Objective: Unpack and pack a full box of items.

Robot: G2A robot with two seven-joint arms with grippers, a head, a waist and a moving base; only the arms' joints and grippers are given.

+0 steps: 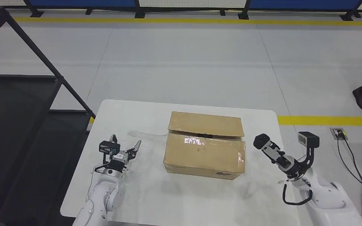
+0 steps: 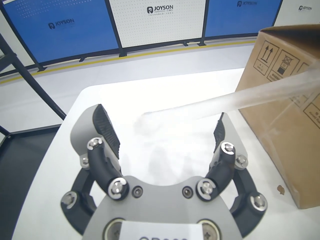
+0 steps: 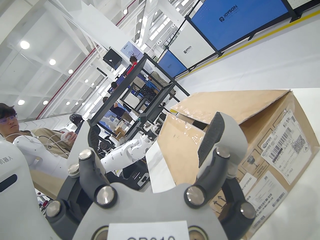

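The table (image 1: 147,189) bears the box (image 1: 203,153) at its middle, flaps nearly shut, contents hidden. Left gripper (image 2: 161,116) and right gripper (image 3: 153,121) flank it, both spread and empty. A clear tape strip (image 2: 262,93) trails from the box toward the left gripper.

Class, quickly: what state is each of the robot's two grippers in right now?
Left gripper: open, holding nothing.
Right gripper: open, holding nothing, beside the brown cardboard box.

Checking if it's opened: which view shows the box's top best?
Top view: the box top shows whole, far flap raised over a gap. Right wrist view shows that gap obliquely; left wrist view, a side wall.
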